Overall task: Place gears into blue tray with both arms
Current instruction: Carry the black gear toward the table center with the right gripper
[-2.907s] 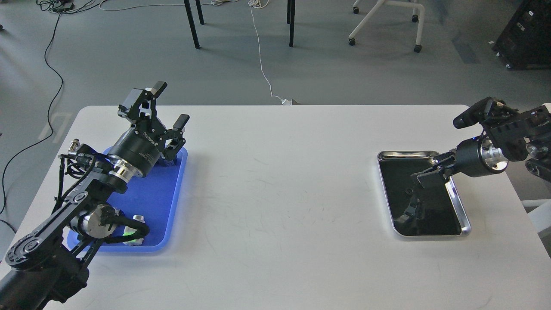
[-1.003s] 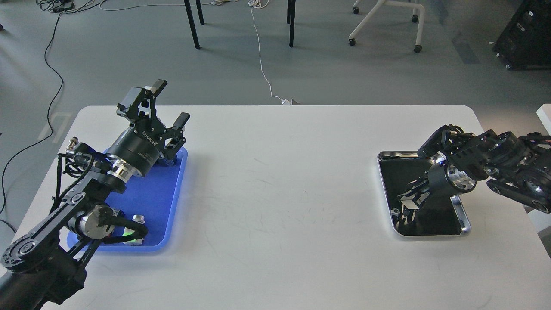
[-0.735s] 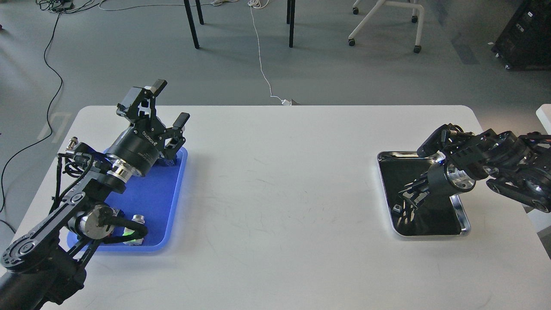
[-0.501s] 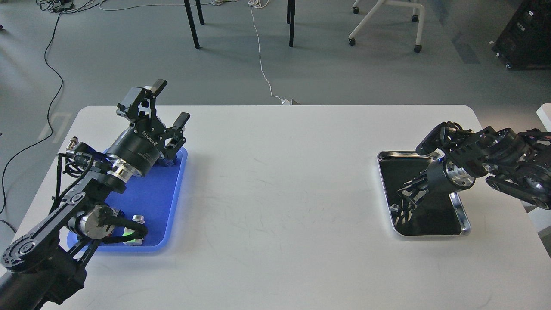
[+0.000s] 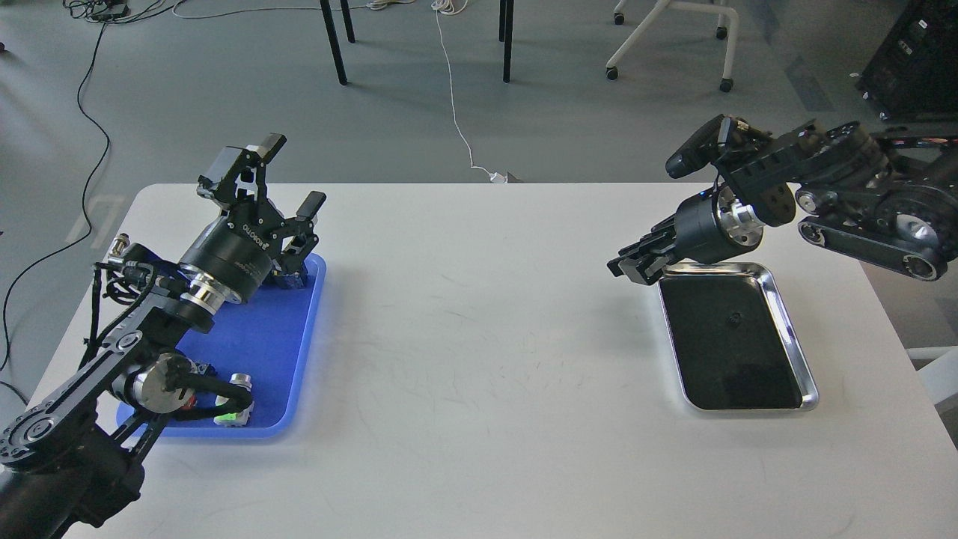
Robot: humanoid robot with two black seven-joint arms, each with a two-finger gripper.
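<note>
Right gripper — risen from the metal tray, fingers together, contents indiscernible; one gear remains there — left gripper spread wide, empty, above the blue tray.

Place: I read this as a robotics lab or test room.
Floor: bare grey floor, cables trailing at 12 o'clock.
Furniture: white bench; wheeled chair base at 1 o'clock.
Equipment: black case at 2 o'clock.
</note>
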